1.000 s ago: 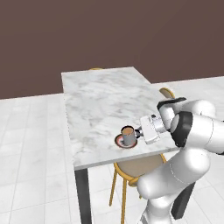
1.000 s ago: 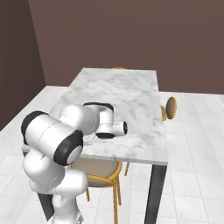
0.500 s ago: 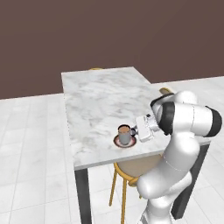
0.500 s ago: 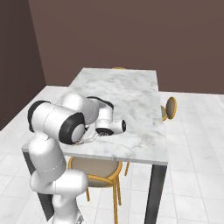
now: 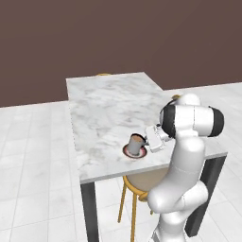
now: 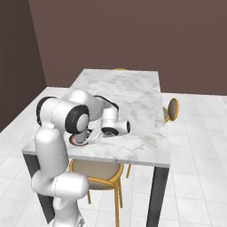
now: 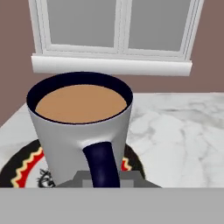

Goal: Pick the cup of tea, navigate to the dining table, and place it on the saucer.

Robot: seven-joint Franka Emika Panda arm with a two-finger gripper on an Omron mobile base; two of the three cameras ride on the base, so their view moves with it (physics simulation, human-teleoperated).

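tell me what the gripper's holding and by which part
The gripper is shut on the cup of tea, holding it by its dark handle; the cup stands over the saucer.

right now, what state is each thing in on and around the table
cup of tea: tilted towards the hand, full of brown tea, standing on the saucer
saucer: flat on the dining table near its front edge, under the cup
hand: shut on the cup's dark handle
dining table: standing, marble top carrying the saucer and cup
stool: tucked under the table's near edge
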